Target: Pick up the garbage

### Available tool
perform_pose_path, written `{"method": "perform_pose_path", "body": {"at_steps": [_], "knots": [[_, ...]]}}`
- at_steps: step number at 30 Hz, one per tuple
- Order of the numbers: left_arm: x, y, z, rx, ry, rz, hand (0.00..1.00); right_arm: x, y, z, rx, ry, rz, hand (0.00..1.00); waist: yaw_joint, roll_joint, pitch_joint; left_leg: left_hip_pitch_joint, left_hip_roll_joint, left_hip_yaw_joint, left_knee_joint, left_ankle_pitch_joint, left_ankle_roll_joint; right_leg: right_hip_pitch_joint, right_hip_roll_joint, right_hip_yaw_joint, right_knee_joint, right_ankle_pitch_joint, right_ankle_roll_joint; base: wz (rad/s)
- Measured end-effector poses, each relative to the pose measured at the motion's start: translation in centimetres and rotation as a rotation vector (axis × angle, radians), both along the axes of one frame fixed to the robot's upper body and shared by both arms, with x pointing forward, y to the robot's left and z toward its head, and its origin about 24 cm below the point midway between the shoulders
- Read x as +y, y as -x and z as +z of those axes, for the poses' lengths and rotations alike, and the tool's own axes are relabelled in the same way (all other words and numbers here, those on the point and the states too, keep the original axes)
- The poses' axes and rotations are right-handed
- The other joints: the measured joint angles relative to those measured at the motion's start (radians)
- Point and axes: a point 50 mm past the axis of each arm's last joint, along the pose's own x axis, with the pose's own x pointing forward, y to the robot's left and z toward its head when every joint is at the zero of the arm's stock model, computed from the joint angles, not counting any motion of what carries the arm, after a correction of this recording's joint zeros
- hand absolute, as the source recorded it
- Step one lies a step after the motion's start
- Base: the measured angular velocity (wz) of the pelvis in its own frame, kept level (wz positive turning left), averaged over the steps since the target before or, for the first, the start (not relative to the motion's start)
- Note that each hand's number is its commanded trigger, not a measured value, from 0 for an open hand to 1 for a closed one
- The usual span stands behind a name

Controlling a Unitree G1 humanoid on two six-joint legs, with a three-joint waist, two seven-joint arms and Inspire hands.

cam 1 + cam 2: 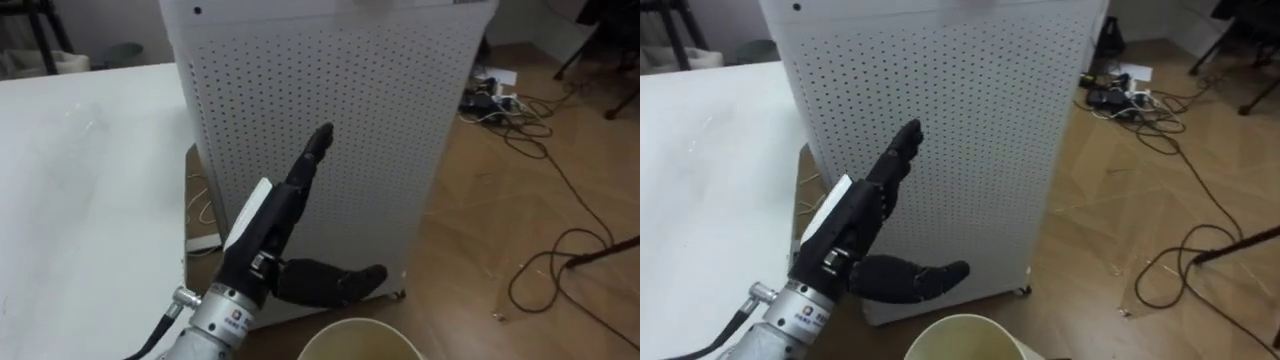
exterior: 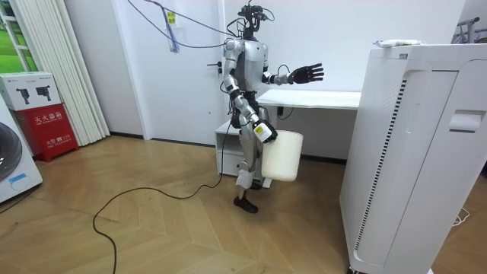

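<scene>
Beside white desk (image 1: 90, 230), holds left robot hand (image 1: 268, 235) released and flat before perforated cabinet (image 1: 350, 120); likely garbage (image 1: 88, 122), a faint clear scrap, on desk left of and beyond that nearer hand, axis unreadable; right robot hand (image 2: 264, 132) by bin (image 2: 283, 156), grip unreadable.

The table (image 1: 80, 200) lies left of the perforated unit (image 1: 330, 120), the bin (image 1: 360, 340) before it, cables (image 1: 560, 250) on the floor (image 1: 470, 230) to its right.

Perf. white unit (image 1: 330, 120) by table (image 1: 80, 200), floor cables (image 1: 497, 103).
</scene>
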Motion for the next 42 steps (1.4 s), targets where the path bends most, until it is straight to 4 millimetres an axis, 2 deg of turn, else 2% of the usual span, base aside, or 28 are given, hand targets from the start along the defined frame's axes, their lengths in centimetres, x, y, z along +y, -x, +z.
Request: {"method": "perform_pose_path", "body": {"at_steps": [1, 2, 4, 5, 8, 10, 13, 18, 20, 23, 24, 26, 27, 28, 29, 30, 31, 32, 33, 34, 35, 36, 37, 38, 39, 40, 41, 42], "knots": [[0.0, 0.0, 0.0, -0.014, -0.027, 0.016, 0.00, -0.1, 0.2, -0.1, 0.009, 0.003, -0.004, 1.00, 0.012, 0.001, 0.0002, 0.001, 0.009, 0.021, -0.007, -0.002, 0.002, -0.005, -0.001, -0.013, -0.002, 0.011, -0.004, -0.49], [0.1, 0.0, 0.1, -0.026, -0.049, 0.026, 0.00, -0.1, 0.3, -0.3, 0.017, 0.004, -0.005, 1.00, 0.014, 0.004, -0.0006, 0.005, 0.015, 0.046, -0.011, -0.003, 0.004, -0.005, -0.007, -0.048, 0.000, 0.015, -0.008, -0.44], [0.2, -0.1, 0.2, -0.041, -0.070, 0.042, 0.00, -0.3, 0.6, -0.5, 0.035, 0.006, -0.009, 1.00, 0.021, 0.006, -0.0009, 0.023, 0.016, 0.073, -0.013, -0.004, 0.004, -0.006, -0.026, -0.100, 0.026, 0.005, -0.022, -0.23], [0.3, -0.1, 0.3, -0.045, -0.073, 0.046, 0.00, -0.3, 0.8, -0.6, 0.041, 0.007, -0.010, 1.00, 0.022, 0.007, -0.0014, 0.027, 0.015, 0.073, -0.013, -0.005, 0.003, -0.006, -0.031, -0.111, 0.032, 0.002, -0.024, -0.13], [0.8, -0.1, 1.5, -0.101, -0.050, 0.084, 0.00, -0.4, 0.8, -0.7, 0.044, 0.012, -0.007, 1.00, 0.032, 0.010, -0.0030, 0.019, 0.012, 0.055, -0.014, -0.002, -0.004, -0.011, -0.019, -0.112, 0.009, 0.009, -0.030, -0.05], [1.5, -0.1, 2.4, -0.152, -0.020, 0.137, 0.00, -0.4, 0.7, -0.6, 0.040, 0.012, -0.007, 1.00, 0.035, 0.009, -0.0035, 0.020, 0.014, 0.027, -0.014, -0.001, -0.005, -0.003, -0.009, -0.114, -0.015, 0.017, -0.033, -0.03], [2.2, -0.1, 2.6, -0.174, -0.016, 0.196, 0.00, -0.4, 0.6, -0.5, 0.034, 0.012, -0.007, 1.00, 0.033, 0.009, -0.0037, 0.025, 0.019, 0.016, -0.015, 0.000, -0.007, 0.011, -0.008, -0.136, -0.030, 0.017, -0.033, 0.08], [2.7, 0.6, 2.4, -0.243, -0.152, 0.292, 0.00, -0.4, 0.5, -0.4, 0.022, 0.014, -0.001, 1.00, 0.033, 0.010, -0.0038, 0.029, 0.033, 0.015, -0.013, -0.002, -0.012, 0.026, 0.002, -0.153, -0.051, 0.017, -0.034, 0.03], [2.8, 1.0, 2.5, -0.264, -0.181, 0.312, 0.00, -0.4, 0.5, -0.4, 0.023, 0.010, 0.011, 1.00, 0.034, 0.009, -0.0038, 0.028, 0.038, 0.018, -0.005, -0.005, -0.016, 0.027, 0.002, -0.180, -0.050, 0.015, -0.040, -0.08], [3.4, 0.9, 2.7, -0.282, -0.184, 0.363, 0.00, 0.0, 0.7, -0.5, 0.028, -0.007, 0.024, 1.00, 0.054, 0.007, -0.0023, 0.016, 0.060, 0.036, 0.094, -0.013, -0.030, 0.047, 0.003, -0.218, -0.047, 0.006, -0.059, -0.35], [3.7, 0.9, 2.8, -0.290, -0.176, 0.388, 0.00, 0.3, 0.8, -0.6, 0.034, -0.012, 0.040, 1.00, 0.060, 0.005, -0.0009, 0.005, 0.072, 0.034, 0.164, -0.015, -0.032, 0.061, 0.002, -0.230, -0.043, -0.001, -0.071, -0.41], [4.2, 0.9, 3.1, -0.310, -0.158, 0.430, 0.00, 0.4, 0.9, -0.7, 0.041, -0.027, 0.058, 1.00, 0.063, 0.008, 0.0015, -0.049, 0.099, 0.002, 0.329, -0.015, -0.033, 0.078, 0.005, -0.220, -0.029, -0.029, -0.091, -0.30], [4.3, 0.9, 3.2, -0.315, -0.157, 0.434, 0.00, 0.4, 1.0, -0.7, 0.044, -0.031, 0.061, 1.00, 0.063, 0.009, 0.0016, -0.075, 0.103, -0.019, 0.381, -0.009, -0.040, 0.081, 0.010, -0.216, -0.025, -0.038, -0.097, 0.00], [4.3, 1.0, 3.3, -0.330, -0.150, 0.435, 0.00, 0.4, 1.2, -0.8, 0.048, -0.033, 0.059, 1.00, 0.060, 0.002, 0.0086, -0.122, 0.101, -0.079, 0.441, -0.010, -0.057, 0.093, 0.018, -0.199, -0.020, -0.057, -0.106, 0.11], [4.2, 1.0, 3.3, -0.336, -0.145, 0.432, 0.00, 0.3, 1.4, -0.8, 0.052, -0.032, 0.056, 1.00, 0.059, -0.001, 0.0076, -0.137, 0.092, -0.100, 0.446, -0.002, -0.065, 0.096, 0.019, -0.195, -0.019, -0.064, -0.105, 0.27], [3.9, 1.2, 3.5, -0.362, -0.144, 0.425, 0.00, 0.1, 1.6, -0.9, 0.056, -0.033, 0.043, 1.00, 0.055, -0.006, 0.0040, -0.152, 0.074, -0.137, 0.443, -0.002, -0.067, 0.097, 0.020, -0.189, -0.018, -0.081, -0.095, 0.44], [3.7, 1.2, 3.8, -0.393, -0.131, 0.411, 0.00, -0.3, 1.5, -0.9, 0.057, -0.031, 0.024, 1.00, 0.058, -0.009, 0.0071, -0.183, 0.038, -0.154, 0.416, -0.012, -0.050, 0.097, 0.020, -0.164, -0.020, -0.086, -0.094, 0.47], [3.6, 1.3, 3.9, -0.402, -0.121, 0.407, 0.00, -0.5, 1.7, -1.0, 0.063, -0.026, 0.015, 1.00, 0.065, -0.016, 0.0105, -0.200, 0.020, -0.152, 0.388, -0.014, -0.046, 0.098, 0.020, -0.142, -0.024, -0.087, -0.094, 0.45], [3.4, 1.4, 3.9, -0.409, -0.106, 0.404, 0.00, -0.8, 2.1, -1.3, 0.086, -0.010, -0.002, 1.00, 0.090, -0.025, 0.0120, -0.240, -0.013, -0.153, 0.300, -0.007, -0.051, 0.103, 0.020, -0.092, -0.034, -0.086, -0.093, 0.22], [3.3, 1.5, 3.9, -0.411, -0.094, 0.408, 0.00, -1.5, 2.6, -1.5, 0.108, 0.016, -0.018, 1.00, 0.115, -0.026, 0.0124, -0.275, -0.031, -0.163, 0.193, 0.029, -0.059, 0.108, 0.023, -0.053, -0.038, -0.086, -0.093, 0.11], [3.3, 1.5, 3.9, -0.411, -0.093, 0.411, 0.00, -1.8, 2.9, -1.6, 0.118, 0.026, -0.020, 1.00, 0.129, -0.020, 0.0090, -0.293, -0.036, -0.182, 0.145, 0.058, -0.058, 0.111, 0.024, -0.047, -0.040, -0.087, -0.093, -0.18], [3.5, 1.5, 3.9, -0.417, -0.102, 0.423, 0.00, -2.1, 3.1, -1.7, 0.130, 0.039, -0.016, 1.00, 0.162, -0.010, 0.0043, -0.317, -0.038, -0.226, 0.057, 0.110, -0.055, 0.116, 0.030, -0.031, -0.030, -0.100, -0.090, -0.33], [3.7, 1.5, 4.0, -0.429, -0.113, 0.444, 0.00, -2.1, 3.2, -1.7, 0.136, 0.046, 0.001, 1.00, 0.173, 0.009, -0.0002, -0.326, -0.026, -0.261, 0.013, 0.166, -0.055, 0.129, 0.035, -0.023, -0.007, -0.129, -0.081, -0.41], [3.9, 1.5, 4.1, -0.441, -0.124, 0.463, 0.00, -2.0, 3.5, -1.9, 0.145, 0.046, 0.013, 1.00, 0.172, 0.013, -0.0092, -0.314, -0.028, -0.253, 0.023, 0.215, -0.041, 0.132, 0.028, -0.017, 0.029, -0.170, -0.062, -0.34], [4.1, 1.6, 4.1, -0.454, -0.130, 0.473, 0.00, -1.9, 3.5, -1.9, 0.145, 0.042, 0.017, 1.00, 0.173, 0.010, -0.0106, -0.303, -0.031, -0.234, 0.029, 0.226, -0.030, 0.135, 0.017, -0.019, 0.047, -0.189, -0.051, -0.31], [4.1, 1.6, 4.2, -0.471, -0.131, 0.480, 0.00, -1.8, 3.4, -1.8, 0.139, 0.033, 0.024, 1.00, 0.170, 0.000, -0.0076, -0.290, -0.035, -0.199, 0.049, 0.231, -0.024, 0.148, -0.006, -0.021, 0.060, -0.212, -0.033, -0.24], [4.0, 1.7, 4.2, -0.476, -0.129, 0.477, 0.00, -1.7, 3.4, -1.7, 0.136, 0.029, 0.022, 1.00, 0.168, -0.003, -0.0065, -0.287, -0.041, -0.194, 0.062, 0.231, -0.020, 0.157, -0.015, -0.021, 0.061, -0.217, -0.027, -0.23], [3.9, 1.7, 4.3, -0.487, -0.132, 0.466, 0.00, -1.6, 3.3, -1.7, 0.131, 0.019, 0.023, 1.00, 0.165, -0.012, -0.0059, -0.285, -0.049, -0.177, 0.096, 0.212, 0.021, 0.170, -0.034, -0.025, 0.067, -0.236, -0.015, -0.19]]}}
